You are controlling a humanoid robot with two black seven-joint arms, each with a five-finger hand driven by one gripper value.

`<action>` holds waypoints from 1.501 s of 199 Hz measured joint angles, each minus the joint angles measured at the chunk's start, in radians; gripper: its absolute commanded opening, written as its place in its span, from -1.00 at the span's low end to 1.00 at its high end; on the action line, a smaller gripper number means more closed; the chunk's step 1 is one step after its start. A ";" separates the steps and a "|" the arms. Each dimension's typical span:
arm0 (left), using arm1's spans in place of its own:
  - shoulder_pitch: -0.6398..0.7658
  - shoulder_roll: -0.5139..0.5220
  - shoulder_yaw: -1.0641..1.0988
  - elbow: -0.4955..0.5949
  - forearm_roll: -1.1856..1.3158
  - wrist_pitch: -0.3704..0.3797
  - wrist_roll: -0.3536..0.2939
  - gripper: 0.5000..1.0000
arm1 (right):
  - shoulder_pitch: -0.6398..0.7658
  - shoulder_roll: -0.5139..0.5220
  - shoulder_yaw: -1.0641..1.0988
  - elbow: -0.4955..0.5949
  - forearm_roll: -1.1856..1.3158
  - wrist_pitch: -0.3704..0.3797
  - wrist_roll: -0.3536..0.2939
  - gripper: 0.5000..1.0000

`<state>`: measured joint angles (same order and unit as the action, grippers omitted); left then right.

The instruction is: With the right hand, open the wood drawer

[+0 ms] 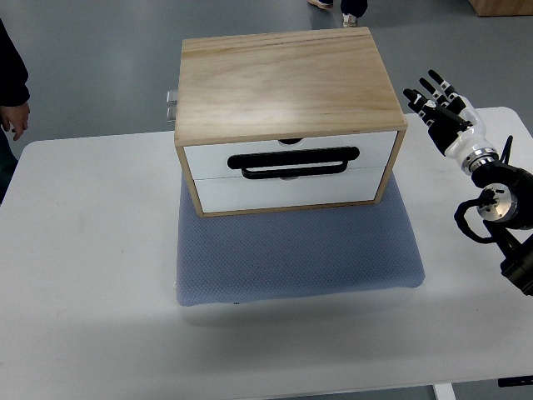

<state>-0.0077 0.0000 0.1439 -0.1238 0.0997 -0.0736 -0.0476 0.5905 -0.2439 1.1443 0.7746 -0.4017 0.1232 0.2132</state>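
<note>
Fingers: those of the right hand (439,104) are stretched out nearly straight and spread apart, pointing away from the robot; they hold nothing.
Right hand position: above the desk's (92,275) right edge toward its far right corner, beside the wooden drawer box (283,79) and apart from it.
Left hand: not in view.
Wooden drawer box: sits on the far half of a blue-grey mat (300,250) at the middle of the desk, its white fronts facing the robot.
Upper drawer (208,157): appears shut, flush with the frame.
Lower drawer (283,192): appears shut as well.
Handle (293,162): a black loop lying across the seam between the two fronts; which drawer it belongs to I cannot tell.
Step in hand: by my reading, the approach, with no contact yet.
Doing it well: bring the hand round to the front of the box, lower it to handle height, hook the fingertips behind the black bar, then pull straight toward the near edge so the drawer runs true and the box does not slide on the mat.
Bystander: a person's sleeve and hand (15,117) show beyond the far left corner.
</note>
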 measured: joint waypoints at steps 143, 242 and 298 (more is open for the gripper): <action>0.000 0.000 -0.001 -0.001 0.000 0.000 0.002 1.00 | 0.002 -0.003 0.004 0.000 0.000 0.000 0.000 0.78; 0.000 0.000 -0.001 0.000 0.000 0.000 0.002 1.00 | 0.010 -0.012 0.005 -0.004 0.001 0.003 0.000 0.78; 0.000 0.000 -0.001 -0.001 0.000 0.000 0.002 1.00 | 0.014 -0.014 0.007 -0.005 0.001 0.001 0.000 0.78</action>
<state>-0.0077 0.0000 0.1427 -0.1243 0.0997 -0.0736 -0.0460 0.6042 -0.2579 1.1517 0.7697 -0.4006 0.1246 0.2132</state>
